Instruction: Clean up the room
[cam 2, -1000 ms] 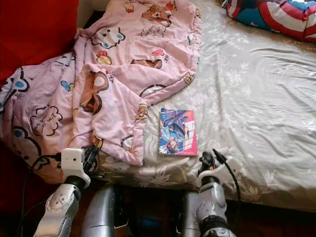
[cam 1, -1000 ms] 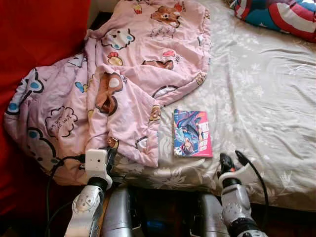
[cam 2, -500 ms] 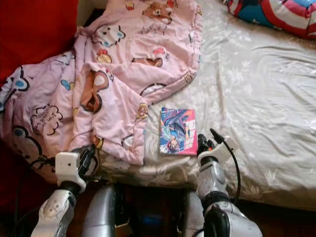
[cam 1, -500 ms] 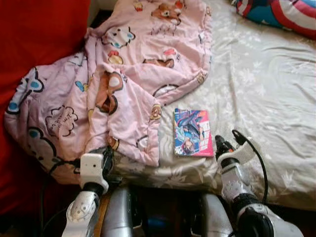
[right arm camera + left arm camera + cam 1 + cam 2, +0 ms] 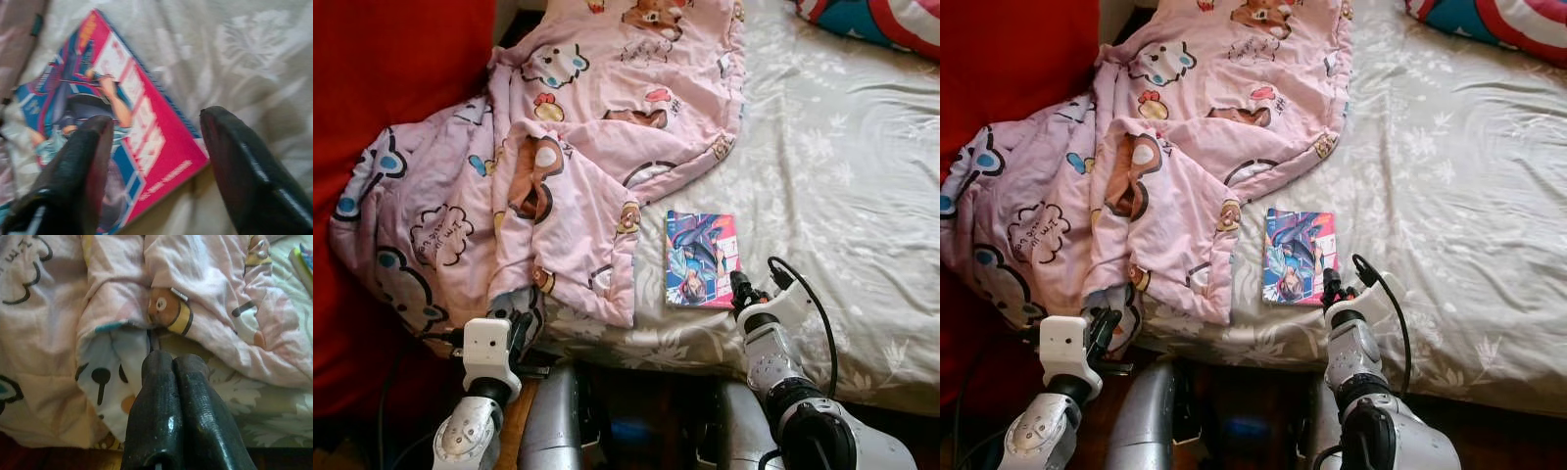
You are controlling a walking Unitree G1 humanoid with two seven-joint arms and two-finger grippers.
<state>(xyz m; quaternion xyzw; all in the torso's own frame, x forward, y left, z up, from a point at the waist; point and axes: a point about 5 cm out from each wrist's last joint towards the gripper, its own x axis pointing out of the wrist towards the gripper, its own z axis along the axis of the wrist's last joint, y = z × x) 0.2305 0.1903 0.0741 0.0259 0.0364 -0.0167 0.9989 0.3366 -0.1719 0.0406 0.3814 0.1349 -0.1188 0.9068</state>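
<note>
A colourful comic book (image 5: 702,258) lies flat on the grey floral bed sheet (image 5: 842,196), beside the edge of a pink cartoon blanket (image 5: 578,127). My right gripper (image 5: 741,286) hovers low over the sheet at the book's near right corner. In the right wrist view the gripper (image 5: 156,117) is open, its two fingers straddling that corner of the book (image 5: 112,122) without closing on it. My left gripper (image 5: 521,328) is held up at the bed's near edge. In the left wrist view it (image 5: 168,360) is shut and empty, pointing at the blanket's hanging hem (image 5: 112,347).
A red surface (image 5: 391,59) rises along the left of the bed. A red, white and blue pillow (image 5: 891,20) lies at the far right corner. The blanket spills over the bed's left side. Open sheet stretches to the right of the book.
My right gripper has moved forward over the sheet up to the book's near right corner. My left arm has shifted a little at the bed's edge.
</note>
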